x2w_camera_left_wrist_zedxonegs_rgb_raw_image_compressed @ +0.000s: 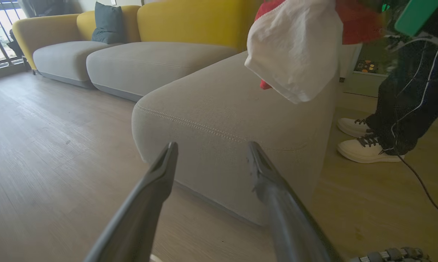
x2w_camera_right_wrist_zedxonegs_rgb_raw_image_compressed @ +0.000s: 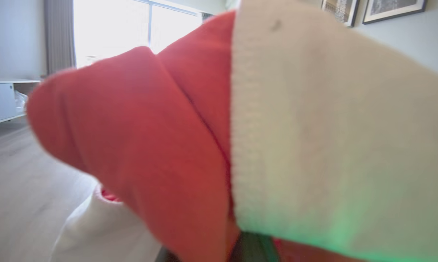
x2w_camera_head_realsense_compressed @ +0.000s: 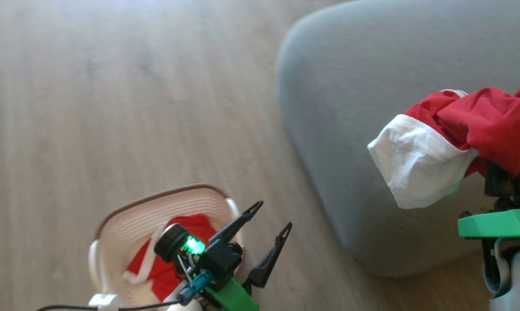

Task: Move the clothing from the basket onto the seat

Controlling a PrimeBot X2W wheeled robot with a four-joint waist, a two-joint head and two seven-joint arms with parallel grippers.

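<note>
- The left gripper (x2w_camera_head_realsense_compressed: 274, 214) is wide open. Its two dark fingers (x2w_camera_left_wrist_zedxonegs_rgb_raw_image_compressed: 146, 203) stand far apart and there is nothing between them.
- The basket (x2w_camera_head_realsense_compressed: 156, 199) is down below the left gripper, a bit behind its fingertips. The fingertips stick out past the basket's rim, over the wood floor (x2w_camera_head_realsense_compressed: 113, 86).
- A red garment with white trim (x2w_camera_head_realsense_compressed: 160, 272) lies inside the basket, under the left gripper. The gripper is not touching it.
- The grey seat (x2w_camera_left_wrist_zedxonegs_rgb_raw_image_compressed: 222, 109) is right in front of the left gripper's fingertips, near but apart. Its round corner and a line of light stitches face the gripper.
- The right gripper (x2w_camera_head_realsense_compressed: 499, 179) is closed on the red-and-white garment (x2w_camera_head_realsense_compressed: 419, 160). The cloth covers its fingers, so they are hidden.
- The red-and-white garment bunches on top of the right gripper. A white part hangs down in front of it, over the seat (x2w_camera_head_realsense_compressed: 350, 151).
- In the left wrist view this garment (x2w_camera_left_wrist_zedxonegs_rgb_raw_image_compressed: 295, 47) hangs above the seat's top, up and to the right of the left fingertips.
- In the right wrist view the garment (x2w_camera_right_wrist_zedxonegs_rgb_raw_image_compressed: 168, 145) sits right against the camera, red on one side and white on the other.
- A person's white shoes (x2w_camera_left_wrist_zedxonegs_rgb_raw_image_compressed: 364, 151) stand on the floor past the seat's far side.
</note>
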